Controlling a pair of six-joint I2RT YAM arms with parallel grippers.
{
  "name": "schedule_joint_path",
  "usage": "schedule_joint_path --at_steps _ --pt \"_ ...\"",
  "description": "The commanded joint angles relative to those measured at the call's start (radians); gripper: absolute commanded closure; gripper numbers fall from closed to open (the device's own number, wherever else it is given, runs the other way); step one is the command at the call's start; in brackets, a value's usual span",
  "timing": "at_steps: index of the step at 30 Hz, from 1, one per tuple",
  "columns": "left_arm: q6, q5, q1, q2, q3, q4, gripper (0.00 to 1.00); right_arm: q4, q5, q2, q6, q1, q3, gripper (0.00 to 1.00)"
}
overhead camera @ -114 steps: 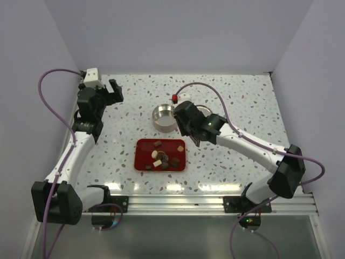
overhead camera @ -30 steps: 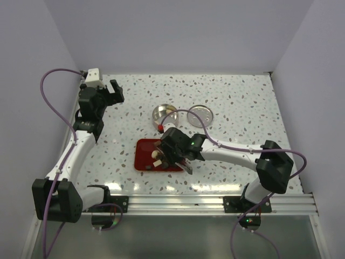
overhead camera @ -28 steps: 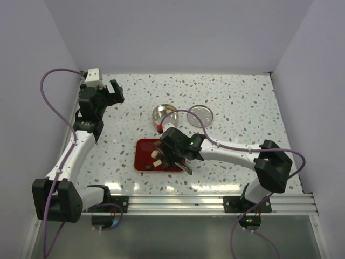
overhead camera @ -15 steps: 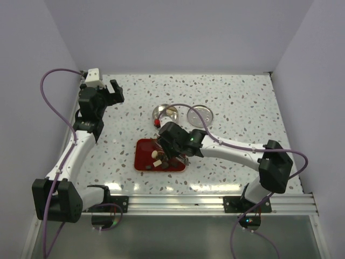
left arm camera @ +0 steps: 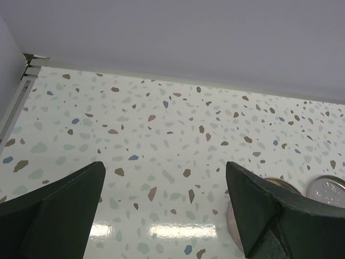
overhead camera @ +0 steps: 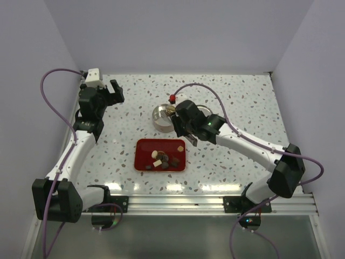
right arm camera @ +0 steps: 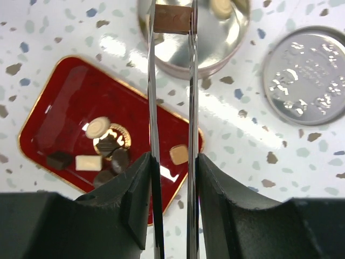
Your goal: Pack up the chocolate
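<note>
Two dark fingers [right arm camera: 135, 189] of the right hand [right arm camera: 172, 162] press in on a pair of long metal tweezers [right arm camera: 152, 97]. The tweezer blades are pinched on a brown chocolate piece [right arm camera: 172, 19] at the top centre of the right wrist view. That piece hangs over the inside of a round metal tin [right arm camera: 226, 43], and a pale piece [right arm camera: 221, 6] lies inside the tin at the very top edge. A round lid [right arm camera: 310, 67] lies flat on the speckled worktop [right arm camera: 302, 162] to the right of the tin, near it but apart.

Lower left of the tin is a red tray [right arm camera: 54, 108]. Several chocolates [right arm camera: 98, 128], dark, cream and tan, are on it, most bunched near its middle and a tan one at its right end.

At the upper left of the overhead view, the left hand [overhead camera: 110, 89] is spread wide with nothing between its fingers, well apart from the tray.
</note>
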Motion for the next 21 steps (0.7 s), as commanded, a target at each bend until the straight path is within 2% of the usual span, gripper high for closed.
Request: schedule_joint_path --at_steps 1,7,17,21 --pt "-0.011 -0.002 -0.007 -0.010 0.016 0.007 0.00 0.069 0.023 -0.010 -0.056 -0.046 0.044 0.60" --pt "-0.008 -0.009 -0.007 -0.009 0.018 0.003 0.00 0.102 0.014 0.047 -0.099 -0.075 0.076 0.60" --pt "-0.006 -0.013 -0.007 -0.007 0.018 0.002 0.00 0.109 0.005 0.083 -0.115 -0.093 0.096 0.49" --pt "-0.006 -0.012 -0.007 -0.004 0.016 0.002 0.00 0.108 -0.010 0.069 -0.109 -0.092 0.084 0.51"
